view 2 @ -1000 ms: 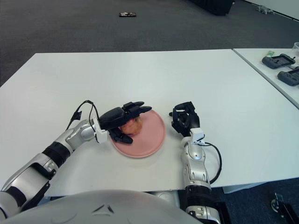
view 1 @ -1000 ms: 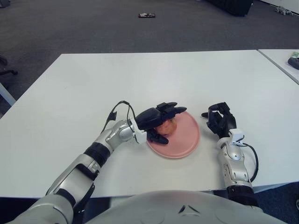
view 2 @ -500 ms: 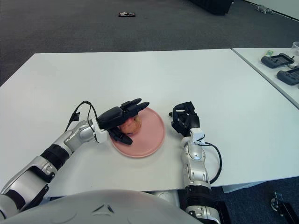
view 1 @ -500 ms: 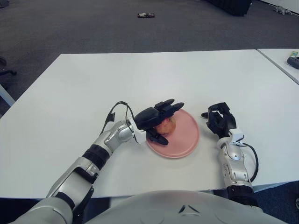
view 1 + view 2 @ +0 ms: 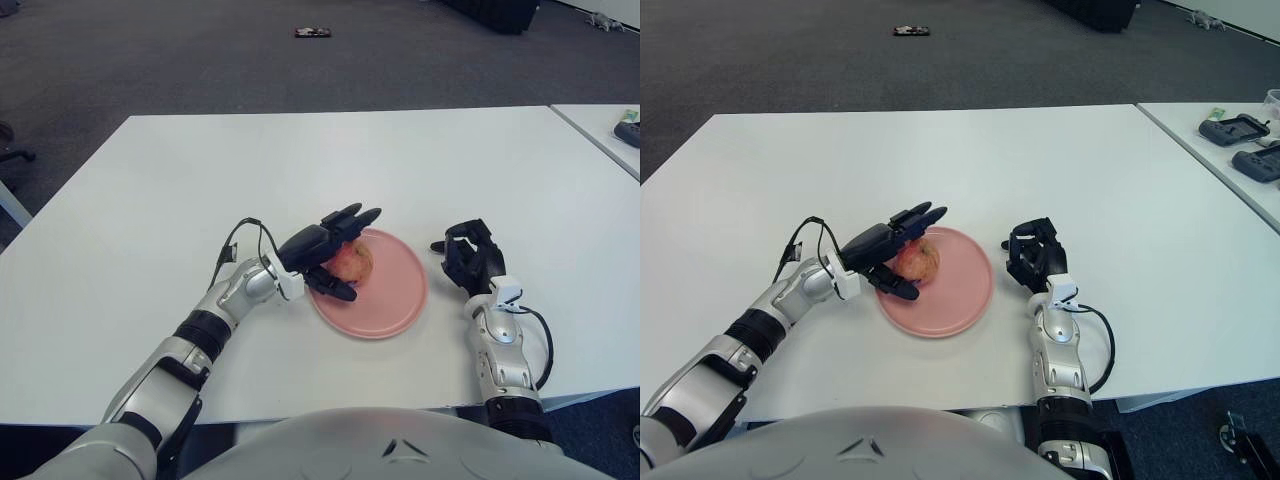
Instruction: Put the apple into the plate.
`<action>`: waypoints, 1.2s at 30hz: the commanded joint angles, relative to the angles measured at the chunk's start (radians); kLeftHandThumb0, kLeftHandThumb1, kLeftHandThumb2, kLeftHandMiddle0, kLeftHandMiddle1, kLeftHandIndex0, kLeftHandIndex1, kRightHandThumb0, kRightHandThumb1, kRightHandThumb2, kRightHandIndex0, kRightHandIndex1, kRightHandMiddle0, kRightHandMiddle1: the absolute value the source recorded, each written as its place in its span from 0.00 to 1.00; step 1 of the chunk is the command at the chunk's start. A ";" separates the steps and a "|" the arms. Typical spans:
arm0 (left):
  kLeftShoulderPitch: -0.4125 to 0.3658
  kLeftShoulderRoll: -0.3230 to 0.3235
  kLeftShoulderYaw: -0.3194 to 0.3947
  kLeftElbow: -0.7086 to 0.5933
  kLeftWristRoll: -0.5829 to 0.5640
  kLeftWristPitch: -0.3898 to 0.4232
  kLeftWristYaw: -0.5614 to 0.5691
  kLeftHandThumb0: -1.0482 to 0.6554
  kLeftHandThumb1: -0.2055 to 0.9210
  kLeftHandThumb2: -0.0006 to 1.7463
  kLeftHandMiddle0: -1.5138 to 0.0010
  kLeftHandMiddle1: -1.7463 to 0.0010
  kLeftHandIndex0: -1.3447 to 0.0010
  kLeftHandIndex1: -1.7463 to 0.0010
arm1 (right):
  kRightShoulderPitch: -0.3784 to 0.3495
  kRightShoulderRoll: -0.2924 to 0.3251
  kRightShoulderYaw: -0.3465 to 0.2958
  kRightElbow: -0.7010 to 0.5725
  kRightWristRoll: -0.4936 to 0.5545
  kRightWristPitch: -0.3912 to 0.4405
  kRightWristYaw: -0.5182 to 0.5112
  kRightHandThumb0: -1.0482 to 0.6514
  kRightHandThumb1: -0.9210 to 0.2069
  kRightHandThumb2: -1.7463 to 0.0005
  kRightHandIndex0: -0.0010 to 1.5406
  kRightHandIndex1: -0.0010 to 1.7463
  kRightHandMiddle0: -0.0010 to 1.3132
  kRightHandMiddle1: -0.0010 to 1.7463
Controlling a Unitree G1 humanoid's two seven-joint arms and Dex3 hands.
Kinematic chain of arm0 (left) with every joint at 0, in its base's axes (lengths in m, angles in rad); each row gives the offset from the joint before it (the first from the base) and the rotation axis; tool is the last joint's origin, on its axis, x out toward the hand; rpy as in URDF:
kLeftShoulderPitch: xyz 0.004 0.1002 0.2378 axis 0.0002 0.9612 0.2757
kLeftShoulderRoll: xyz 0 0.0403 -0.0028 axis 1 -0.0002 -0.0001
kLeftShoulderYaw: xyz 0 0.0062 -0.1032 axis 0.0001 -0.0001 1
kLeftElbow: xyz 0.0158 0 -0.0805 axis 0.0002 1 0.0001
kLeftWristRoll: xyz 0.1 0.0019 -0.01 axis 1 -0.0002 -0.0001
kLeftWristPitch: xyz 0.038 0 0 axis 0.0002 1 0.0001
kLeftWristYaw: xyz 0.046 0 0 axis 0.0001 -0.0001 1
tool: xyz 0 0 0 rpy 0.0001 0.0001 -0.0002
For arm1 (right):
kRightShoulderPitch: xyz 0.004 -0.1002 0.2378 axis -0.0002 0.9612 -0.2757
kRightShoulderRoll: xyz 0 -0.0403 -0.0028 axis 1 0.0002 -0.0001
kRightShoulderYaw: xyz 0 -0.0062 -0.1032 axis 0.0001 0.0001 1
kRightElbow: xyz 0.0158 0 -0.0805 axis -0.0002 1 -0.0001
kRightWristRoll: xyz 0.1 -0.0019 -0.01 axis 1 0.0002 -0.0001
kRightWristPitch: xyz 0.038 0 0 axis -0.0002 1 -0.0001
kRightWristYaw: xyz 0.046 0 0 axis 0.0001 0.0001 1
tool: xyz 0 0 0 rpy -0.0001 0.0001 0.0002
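The apple [image 5: 351, 262] sits on the plate's [image 5: 392, 305] left part; my left robot hand [image 5: 325, 245], fingers spread, hovers beside it. A careless brush could roll it onto the bench [image 5: 300, 160].

Looks like office or lab: wide white counter [image 5: 400, 160], second counter [image 5: 1210, 150] alongside with handheld controllers [image 5: 1240, 130], dark grey carpet floor [image 5: 200, 60] beyond.

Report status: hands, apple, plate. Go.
Left hand open beside the apple, fingers spread. Apple sits on the pink plate. Right hand parked right of plate, curled, holding nothing. Nothing in the way.
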 commanded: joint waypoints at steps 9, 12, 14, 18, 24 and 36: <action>0.035 -0.039 0.137 -0.010 -0.231 0.082 -0.053 0.02 0.94 0.09 1.00 1.00 1.00 1.00 | -0.009 0.000 -0.002 -0.027 -0.005 0.025 -0.016 0.40 0.12 0.59 0.32 0.70 0.21 1.00; 0.047 -0.042 0.171 0.003 -0.252 0.067 -0.046 0.01 0.94 0.09 1.00 1.00 1.00 1.00 | -0.008 -0.001 -0.003 -0.026 -0.001 0.027 -0.014 0.40 0.12 0.59 0.32 0.71 0.21 1.00; 0.063 -0.051 0.201 0.009 -0.280 0.052 -0.040 0.01 0.95 0.09 1.00 1.00 1.00 1.00 | -0.008 -0.001 -0.003 -0.026 0.002 0.026 -0.012 0.40 0.12 0.59 0.32 0.71 0.21 1.00; 0.102 -0.074 0.262 -0.084 -0.358 0.057 -0.034 0.01 0.95 0.09 1.00 1.00 1.00 1.00 | -0.006 -0.003 -0.002 -0.026 0.001 0.016 -0.007 0.40 0.12 0.59 0.32 0.71 0.21 1.00; 0.152 -0.111 0.333 -0.274 -0.336 0.151 0.044 0.01 0.96 0.10 1.00 1.00 1.00 1.00 | -0.004 -0.004 0.003 -0.031 -0.007 0.018 -0.008 0.40 0.11 0.60 0.31 0.71 0.20 1.00; 0.195 -0.223 0.497 -0.312 -0.436 0.189 0.202 0.03 1.00 0.16 1.00 1.00 1.00 1.00 | -0.011 0.005 0.002 -0.021 0.005 0.015 -0.006 0.40 0.11 0.59 0.32 0.71 0.20 1.00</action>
